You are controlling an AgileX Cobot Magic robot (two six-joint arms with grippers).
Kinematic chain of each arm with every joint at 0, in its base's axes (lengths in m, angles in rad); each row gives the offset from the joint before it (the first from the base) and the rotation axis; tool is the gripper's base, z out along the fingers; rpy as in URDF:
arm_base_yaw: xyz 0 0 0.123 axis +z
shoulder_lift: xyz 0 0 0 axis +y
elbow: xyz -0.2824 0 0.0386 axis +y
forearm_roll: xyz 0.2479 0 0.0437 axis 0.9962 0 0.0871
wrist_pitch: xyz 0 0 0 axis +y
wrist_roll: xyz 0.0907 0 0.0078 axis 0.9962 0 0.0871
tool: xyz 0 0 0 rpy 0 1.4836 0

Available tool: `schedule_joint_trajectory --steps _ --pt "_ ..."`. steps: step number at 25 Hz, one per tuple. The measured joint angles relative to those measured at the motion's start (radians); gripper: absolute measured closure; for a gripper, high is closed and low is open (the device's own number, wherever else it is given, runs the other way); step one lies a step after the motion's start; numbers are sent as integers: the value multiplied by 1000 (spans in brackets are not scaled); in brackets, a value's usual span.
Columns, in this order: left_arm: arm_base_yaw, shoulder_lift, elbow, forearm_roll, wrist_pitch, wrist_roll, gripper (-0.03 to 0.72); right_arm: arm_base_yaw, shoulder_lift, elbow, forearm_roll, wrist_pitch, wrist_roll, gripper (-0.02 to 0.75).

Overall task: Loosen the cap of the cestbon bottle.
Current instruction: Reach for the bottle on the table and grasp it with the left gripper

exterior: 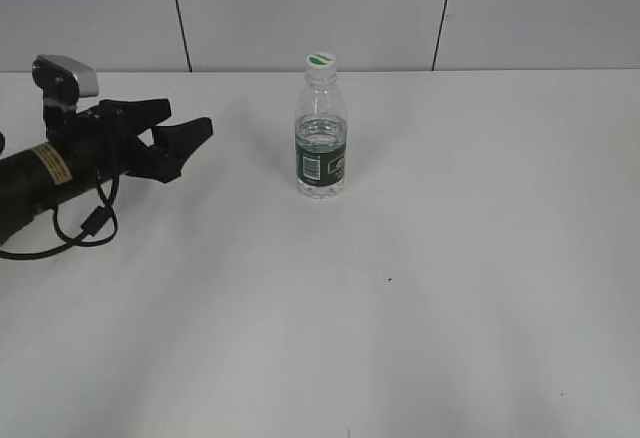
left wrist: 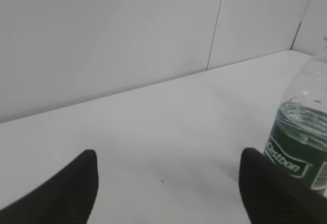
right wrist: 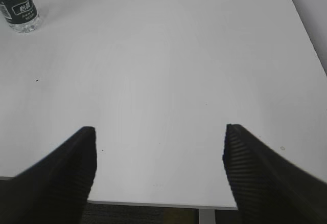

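Slanted front view; wrist views sharing bottle (left wrist: 299, 147)

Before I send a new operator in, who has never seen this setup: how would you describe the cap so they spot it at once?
Start from the white table in front of the grey panelled wall; one clear Cestbon water bottle with a dark green label stands upright near the back middle. The cap sits on its neck: small, round, white, with a green leaf mark on top, the only such piece in view.

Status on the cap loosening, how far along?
Nothing done: the cap sits on the upright cestbon bottle, untouched. In hand: the left end effector, open, is left of the bottle. The right end effector is open, far off. Left: grip bottle, twist cap.
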Motion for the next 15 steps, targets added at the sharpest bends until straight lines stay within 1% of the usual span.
schedule_joint_trajectory --steps 8,12,15 --pt "-65 26 -1 15 -6 0 171 0 0 0 0 0 0 148" --pt "-87 26 -1 -9 -6 -1 170 0 0 0 0 0 0 148" --pt "-103 26 -21 -9 -5 -24 146 0 0 0 0 0 0 148"
